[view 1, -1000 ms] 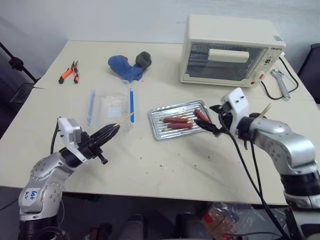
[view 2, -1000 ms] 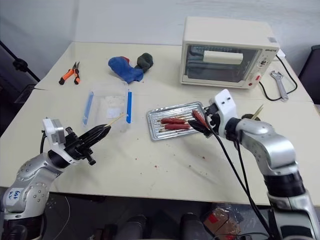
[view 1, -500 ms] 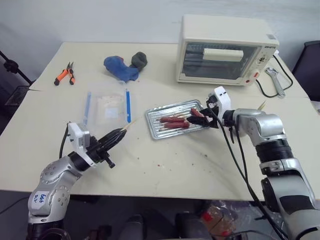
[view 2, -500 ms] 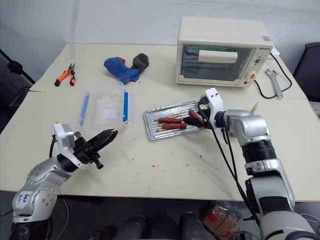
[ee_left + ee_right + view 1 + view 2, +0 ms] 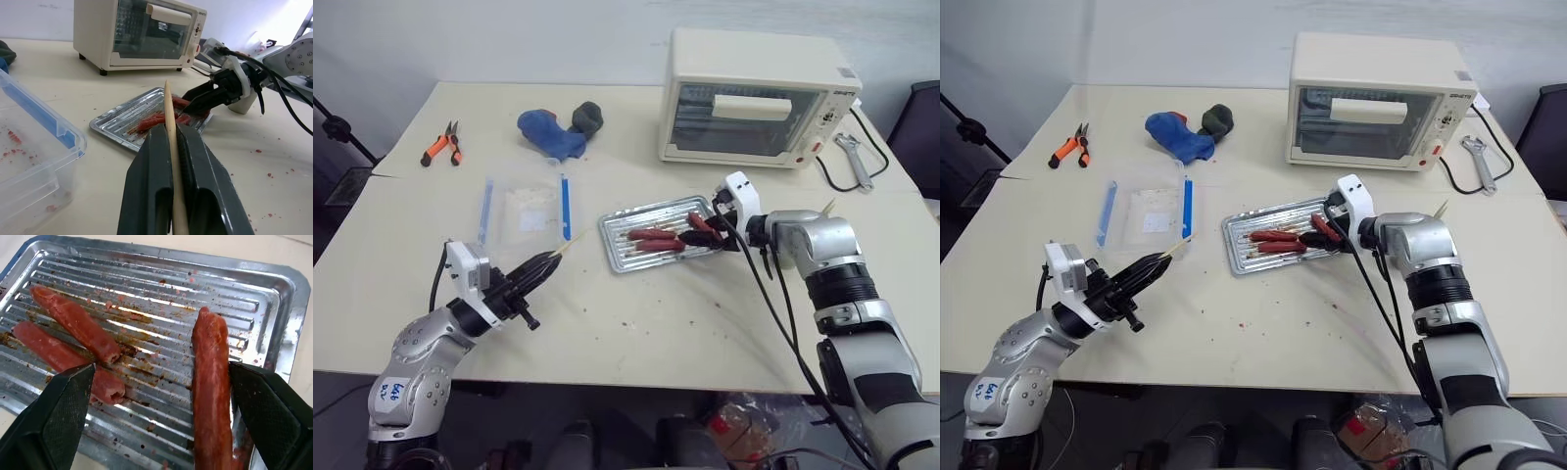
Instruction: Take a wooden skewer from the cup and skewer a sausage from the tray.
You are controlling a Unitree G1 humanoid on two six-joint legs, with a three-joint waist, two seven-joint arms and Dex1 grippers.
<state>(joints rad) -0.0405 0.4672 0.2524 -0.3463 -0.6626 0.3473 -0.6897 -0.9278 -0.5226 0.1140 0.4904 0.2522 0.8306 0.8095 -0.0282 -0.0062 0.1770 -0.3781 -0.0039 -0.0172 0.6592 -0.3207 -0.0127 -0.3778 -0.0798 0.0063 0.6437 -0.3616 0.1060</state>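
My left gripper (image 5: 534, 268) is shut on the wooden skewer (image 5: 170, 142), which points toward the tray. The silver ribbed tray (image 5: 619, 249) lies at mid-table. My right gripper (image 5: 161, 374) is open and low over the tray's right end. The red-brown sausage (image 5: 210, 382) lies on the ribs between its fingers (image 5: 266, 413), close against one of them. Two other sausages (image 5: 651, 235) lie side by side in the tray's middle. The cup is hidden behind my right forearm, and a pale stick tip (image 5: 828, 207) pokes up there.
A cream toaster oven (image 5: 759, 98) stands behind the tray, with a wrench (image 5: 854, 159) and a black cable to its right. A clear plastic box with blue strips (image 5: 527, 206) sits left of the tray. Orange pliers (image 5: 442, 144) and a blue cloth (image 5: 548, 132) lie at the far left.
The camera has shifted. My right gripper has reached in lower over the tray's right end, so its open fingers now straddle the sausage. The left gripper still holds the skewer.
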